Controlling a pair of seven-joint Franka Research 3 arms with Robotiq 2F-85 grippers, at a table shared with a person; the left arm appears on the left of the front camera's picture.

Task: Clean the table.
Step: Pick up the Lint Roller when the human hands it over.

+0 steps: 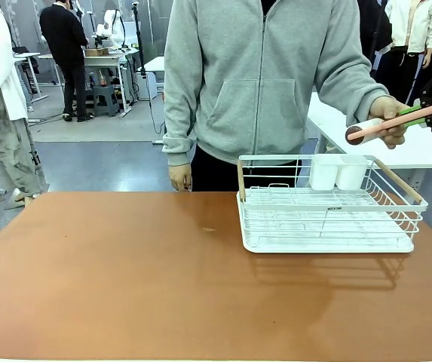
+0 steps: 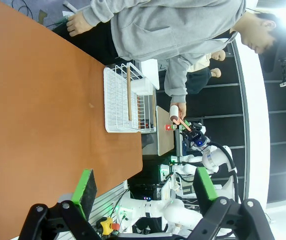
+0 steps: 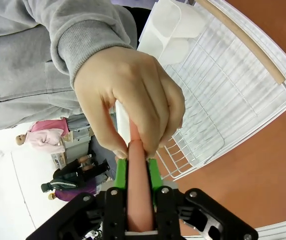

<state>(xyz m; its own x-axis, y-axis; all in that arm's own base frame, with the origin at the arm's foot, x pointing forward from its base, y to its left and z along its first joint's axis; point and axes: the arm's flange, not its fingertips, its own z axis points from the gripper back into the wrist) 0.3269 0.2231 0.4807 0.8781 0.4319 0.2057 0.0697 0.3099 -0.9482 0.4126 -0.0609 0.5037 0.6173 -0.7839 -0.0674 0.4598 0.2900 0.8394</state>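
The right gripper [image 1: 418, 113] was clamped on the end of a lint roller with a salmon-pink plastic handle and a white paper roll [image 1: 362, 133], its 2 green pads pressed flat against the handle's sides. A person's hand [image 1: 390, 119], coming out of a grey hoodie sleeve, gripped the same handle just ahead of the pads, fingertips touching the gripper's tips in the right wrist view. The roller was held in the air, clear of the table top, up past the far right corner of a white wire dish rack with 2 wooden handles [image 1: 314, 222].

The large reddish-brown table with a smooth matte top [image 1: 125, 279] lay between robot and person, the rack standing on its right half with 2 white plastic cups [image 1: 338, 172] at its back. A small pale speck [image 1: 209, 229] sat on the table left of the rack. The person's other hand [image 1: 179, 177] hung at the far edge.

The left gripper [image 2: 145, 187] had its jaws wide apart, looking along the table.
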